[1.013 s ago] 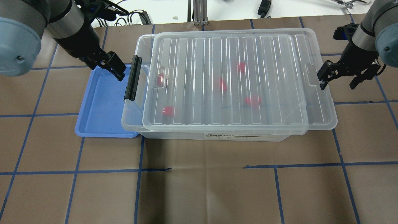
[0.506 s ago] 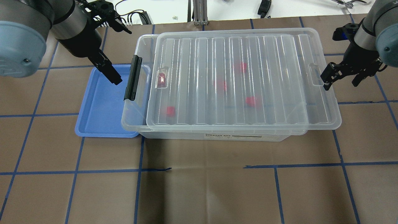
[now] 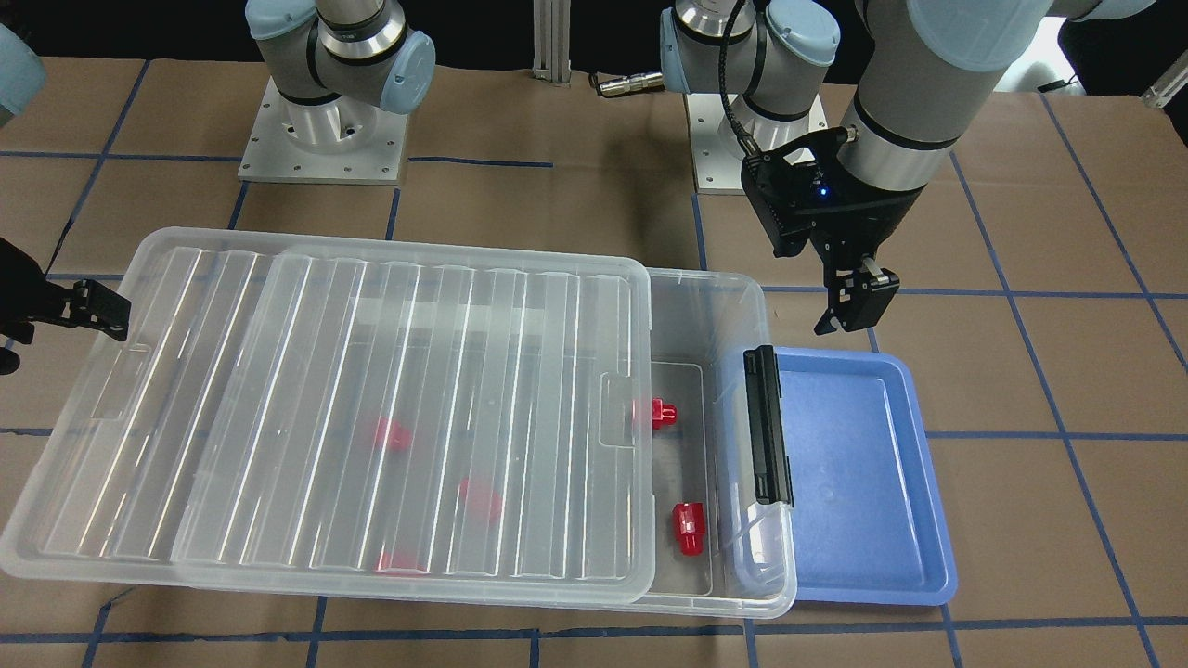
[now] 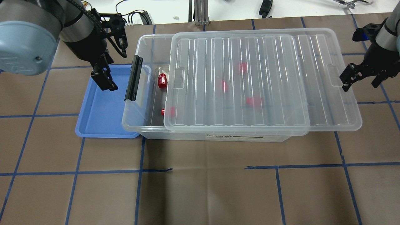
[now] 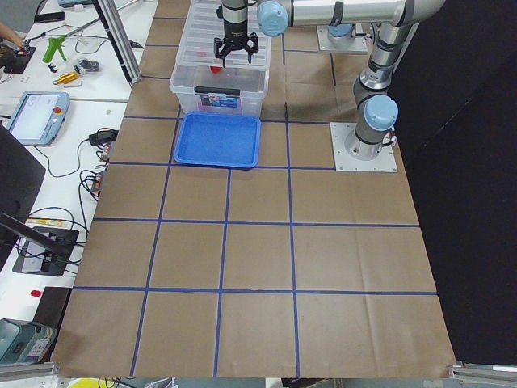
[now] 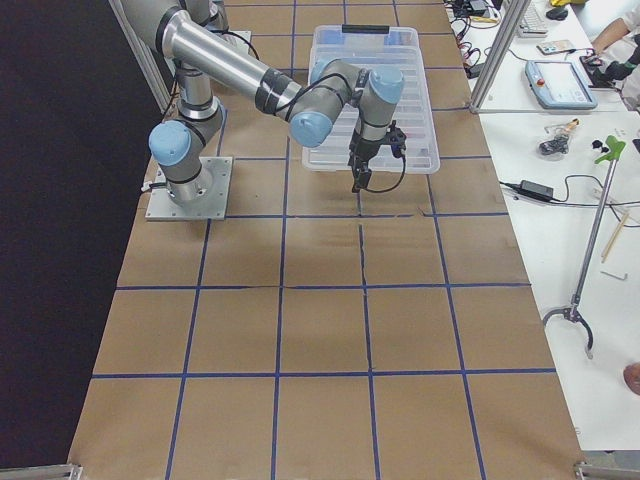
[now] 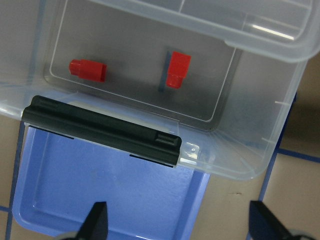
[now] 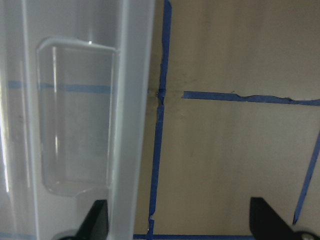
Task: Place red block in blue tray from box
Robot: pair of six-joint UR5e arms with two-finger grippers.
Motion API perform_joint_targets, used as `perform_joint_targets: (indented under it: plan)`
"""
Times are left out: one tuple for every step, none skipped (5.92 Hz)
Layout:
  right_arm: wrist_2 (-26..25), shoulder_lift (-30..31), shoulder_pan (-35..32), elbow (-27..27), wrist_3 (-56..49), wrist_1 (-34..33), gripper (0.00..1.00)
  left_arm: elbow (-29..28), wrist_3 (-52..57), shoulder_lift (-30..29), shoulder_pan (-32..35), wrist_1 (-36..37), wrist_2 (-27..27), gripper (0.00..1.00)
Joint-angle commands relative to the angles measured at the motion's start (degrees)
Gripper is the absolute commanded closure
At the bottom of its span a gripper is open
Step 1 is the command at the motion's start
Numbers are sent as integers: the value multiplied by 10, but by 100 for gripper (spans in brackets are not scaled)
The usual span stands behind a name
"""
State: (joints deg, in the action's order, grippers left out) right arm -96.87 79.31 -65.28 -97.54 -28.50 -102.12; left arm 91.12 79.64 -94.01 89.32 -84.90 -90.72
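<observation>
The box (image 4: 147, 125) stands mid-table, and its ribbed lid (image 4: 265, 78) is slid toward my right. This leaves the box's left end uncovered. Two red blocks (image 4: 162, 81) (image 4: 168, 111) lie in the uncovered end and also show in the left wrist view (image 7: 87, 70) (image 7: 177, 69). Three more red blocks show blurred under the lid. The blue tray (image 4: 100, 118) lies against the box's latch end. My left gripper (image 4: 104, 81) hangs open and empty above the tray's far part. My right gripper (image 4: 359, 82) is open, with one finger at the lid's right rim (image 8: 130, 100).
A black latch clip (image 4: 133, 78) sits on the box end facing the tray. Brown paper with blue tape lines covers the table. Cables and tools lie beyond the far edge.
The lid has slid to my right and uncovered two red blocks. My right gripper moved right with the lid's edge. My left gripper turned and shifted slightly above the tray.
</observation>
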Motion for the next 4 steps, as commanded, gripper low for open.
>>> perform_joint_targets:
  plan:
    - [-18,1,43,3,-44,1,0,-2,135,-23,2,2,-20,2]
    - [-19,7,49,4,-53,2,0,-2,156,-32,3,9,-16,2]
    - [-19,8,49,6,-53,3,0,-2,154,-39,18,15,-11,2]
    - [-17,13,49,12,-46,5,0,-2,135,-64,64,62,-13,2]
